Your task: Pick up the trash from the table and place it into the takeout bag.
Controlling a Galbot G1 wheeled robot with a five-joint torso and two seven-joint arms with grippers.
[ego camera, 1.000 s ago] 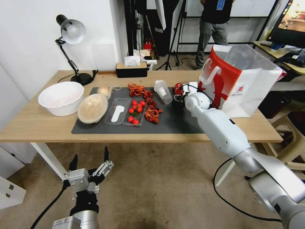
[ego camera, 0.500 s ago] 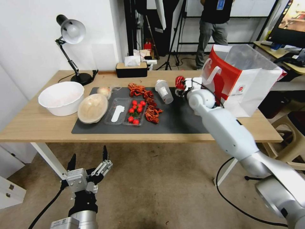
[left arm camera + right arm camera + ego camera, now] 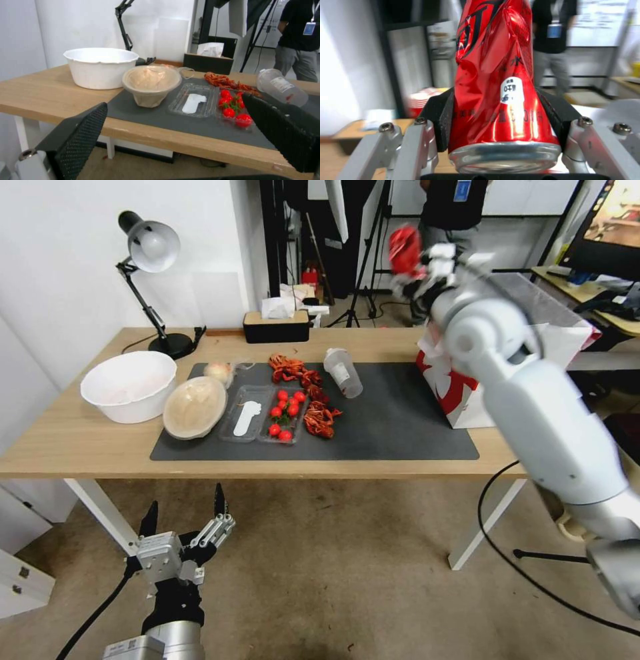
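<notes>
My right gripper [image 3: 417,263] is raised high and shut on a crushed red can [image 3: 404,247], near the left end of the takeout bag's top. In the right wrist view the can [image 3: 496,82] stands upright between both black pads [image 3: 440,120]. The white takeout bag [image 3: 455,388] with its red panel stands at the table's right end, largely hidden by my right arm. On the dark mat [image 3: 400,427] lie a tipped clear plastic cup [image 3: 343,372], a beige lidded bowl [image 3: 195,407] and a small pale bagged lump [image 3: 219,372]. My left gripper [image 3: 183,523] is held open in front of the table's front edge, above table height.
A white bowl [image 3: 129,385], a desk lamp [image 3: 150,247] and a black tissue box [image 3: 276,327] stand on the light-wood table [image 3: 80,440]. Crayfish shells [image 3: 293,370], a tray of cherry tomatoes [image 3: 283,413] and a clear tray [image 3: 245,415] lie mid-mat. The mat's right half is bare.
My right gripper has lifted the red can from mat level up and to the right, level with the bag's top. The left arm has stayed put.
</notes>
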